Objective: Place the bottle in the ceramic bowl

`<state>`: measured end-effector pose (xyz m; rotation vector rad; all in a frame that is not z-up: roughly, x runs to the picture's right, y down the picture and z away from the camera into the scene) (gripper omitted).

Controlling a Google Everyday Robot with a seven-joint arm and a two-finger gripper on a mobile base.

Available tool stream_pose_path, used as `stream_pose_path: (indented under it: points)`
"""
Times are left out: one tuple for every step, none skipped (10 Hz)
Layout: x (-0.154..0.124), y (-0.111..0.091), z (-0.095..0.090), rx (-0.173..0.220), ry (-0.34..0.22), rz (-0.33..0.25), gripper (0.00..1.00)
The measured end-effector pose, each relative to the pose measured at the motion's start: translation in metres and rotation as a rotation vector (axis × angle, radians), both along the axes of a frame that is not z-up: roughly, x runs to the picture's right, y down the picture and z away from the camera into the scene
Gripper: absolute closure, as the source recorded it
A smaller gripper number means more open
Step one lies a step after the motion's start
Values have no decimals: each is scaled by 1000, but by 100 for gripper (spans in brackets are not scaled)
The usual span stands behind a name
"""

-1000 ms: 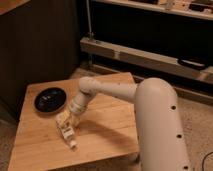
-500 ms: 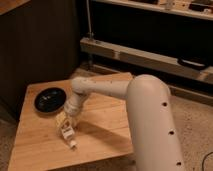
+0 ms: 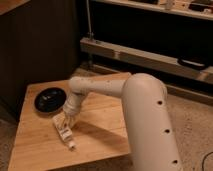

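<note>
The small white bottle (image 3: 63, 131) lies on its side on the wooden table (image 3: 35, 150), cap pointing toward the front edge. The gripper (image 3: 64, 121) hangs from the white arm (image 3: 100, 87) right over the bottle's upper end, its fingers down at the bottle's body. The black ceramic bowl (image 3: 49, 98) sits on the table's back left, a short way up and left of the gripper, with nothing in it.
A dark cabinet wall stands behind the table. A metal shelf rail (image 3: 145, 57) runs along the back right. Speckled floor (image 3: 192, 125) lies to the right of the table. The arm's large white body (image 3: 150, 130) fills the lower right.
The arm's elbow has swung left and nearer the camera. The gripper has stayed over the bottle, which lies in about the same spot.
</note>
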<state>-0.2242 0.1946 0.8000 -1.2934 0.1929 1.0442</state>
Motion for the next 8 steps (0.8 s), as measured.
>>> stream_pose_path:
  points:
    - [1, 1, 0, -5, 4, 4, 98]
    - [3, 1, 1, -4, 9, 2, 100]
    - [3, 2, 1, -2, 13, -6, 100]
    - [4, 0, 1, 0, 14, -5, 100]
    - [4, 0, 1, 0, 13, -6, 100]
    - [3, -1, 0, 1, 12, -9, 100]
    - [4, -1, 0, 0, 13, -8, 94]
    - [4, -1, 0, 0, 13, -8, 88]
